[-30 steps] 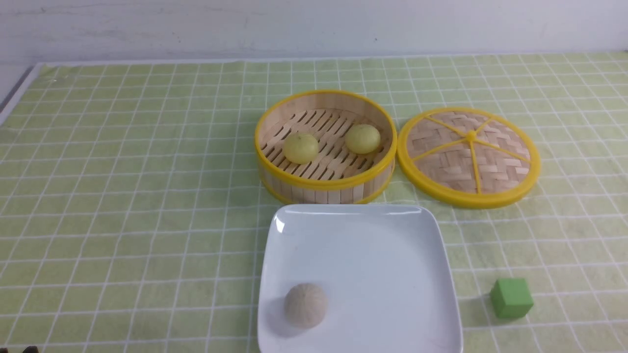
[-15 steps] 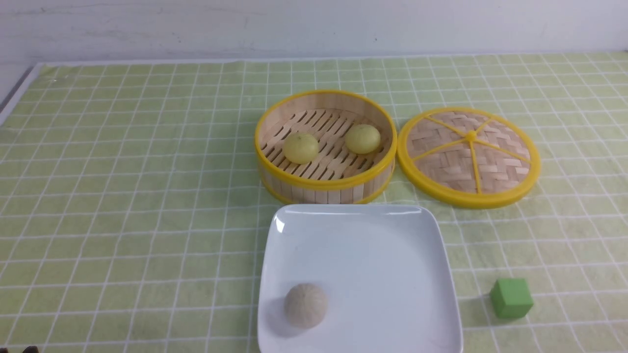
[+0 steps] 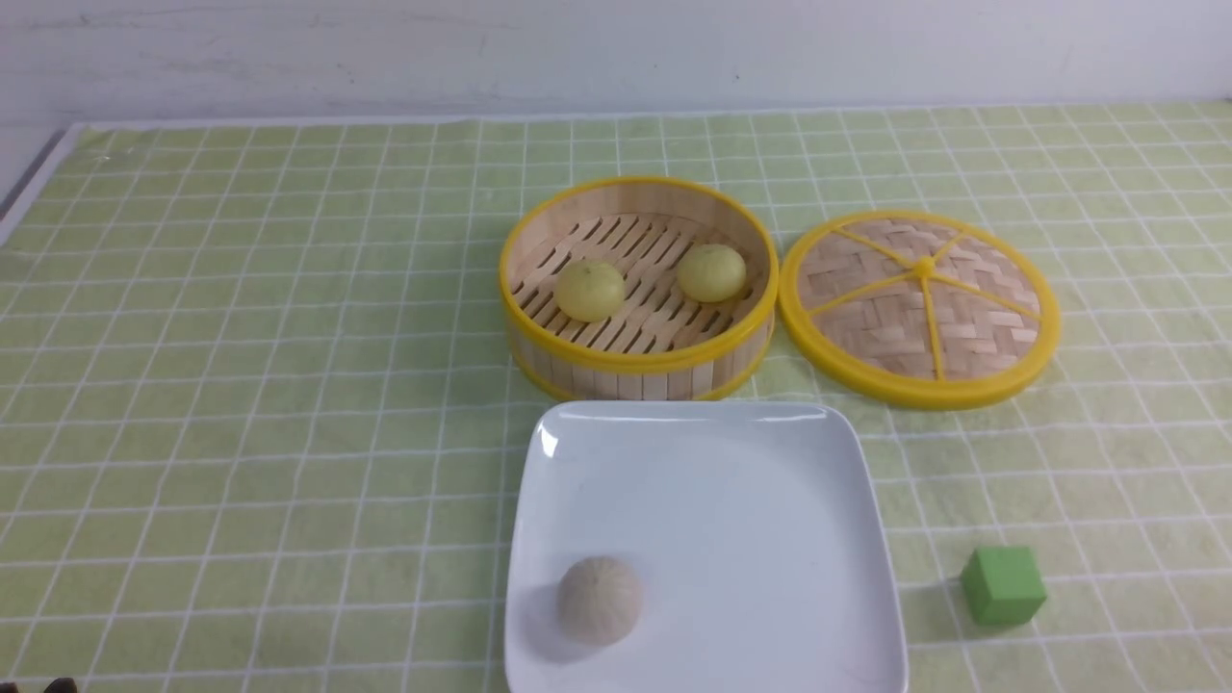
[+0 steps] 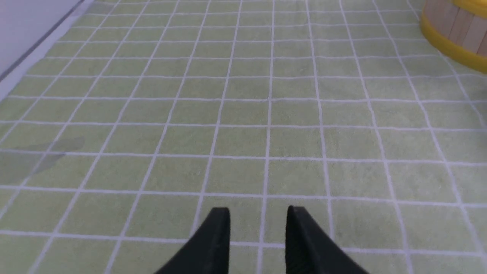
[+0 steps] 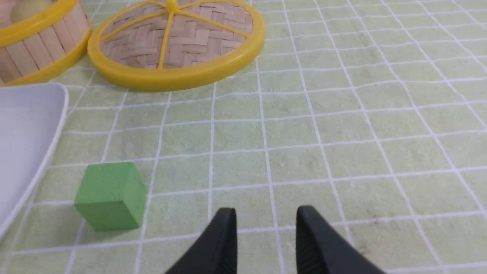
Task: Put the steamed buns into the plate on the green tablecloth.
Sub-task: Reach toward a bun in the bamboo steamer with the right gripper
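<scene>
Front view only: left steamed bun (image 3: pixel 590 291) and right steamed bun (image 3: pixel 711 272) sit apart on the slats of the steamer basket (image 3: pixel 635 364), just behind the plate (image 3: pixel 731 481); plate holds one grey bun (image 3: pixel 599 599) (near-left corner); lid (image 3: pixel 919 308) lies flat beside the basket on the green tablecloth (image 3: pixel 241 385). Wrist views only: left end effector (image 4: pixel 258 210) released, fingers apart over cloth; right end effector (image 5: pixel 265 209) released too, nothing gripped, near green cube (image 5: pixel 110 196).
</scene>
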`<state>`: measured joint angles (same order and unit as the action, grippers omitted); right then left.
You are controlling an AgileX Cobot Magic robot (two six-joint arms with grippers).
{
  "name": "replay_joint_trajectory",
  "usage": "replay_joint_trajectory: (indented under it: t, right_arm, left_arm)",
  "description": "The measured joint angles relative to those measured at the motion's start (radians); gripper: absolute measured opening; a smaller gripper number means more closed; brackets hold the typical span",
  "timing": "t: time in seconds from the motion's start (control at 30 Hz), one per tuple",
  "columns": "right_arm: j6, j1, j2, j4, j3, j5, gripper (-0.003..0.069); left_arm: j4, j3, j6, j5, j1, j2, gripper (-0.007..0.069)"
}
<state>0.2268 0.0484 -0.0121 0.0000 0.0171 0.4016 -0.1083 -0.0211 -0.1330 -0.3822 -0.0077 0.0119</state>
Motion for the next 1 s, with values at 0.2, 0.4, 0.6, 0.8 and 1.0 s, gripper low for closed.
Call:
replay_joint_trajectory:
  t: [0.2, 0.4, 0.6, 0.8, 1.0]
  right_arm:
    - [0.241, 0.0, 0.0, 0.389, 0.005, 0.0, 0.024]
    - [0.282, 0.0, 0.0, 0.512, 0.008, -0.005, 0.024]
    - [0.241, 0.0, 0.0, 0.53, -0.013, 0.02, 0.0237]
    - [0.096, 0.0, 0.034, 0.446, -0.205, 0.097, 0.0144]
    - [0.048, 0.0, 0.415, 0.085, -0.5, 0.408, -0.0013]
  left_arm:
    - [0.46, -0.007, -0.376, 0.03, 0.0, 0.0, 0.024]
    - [0.727, -0.007, -0.603, 0.044, 0.0, 0.0, 0.024]
    - [0.779, -0.007, -0.628, 0.189, 0.0, 0.0, 0.0236]
    - [0.703, 0.114, -0.439, 0.182, 0.0, 0.0, 0.0174]
    - [0.567, 0.417, -0.158, -0.225, 0.0, -0.288, 0.0003]
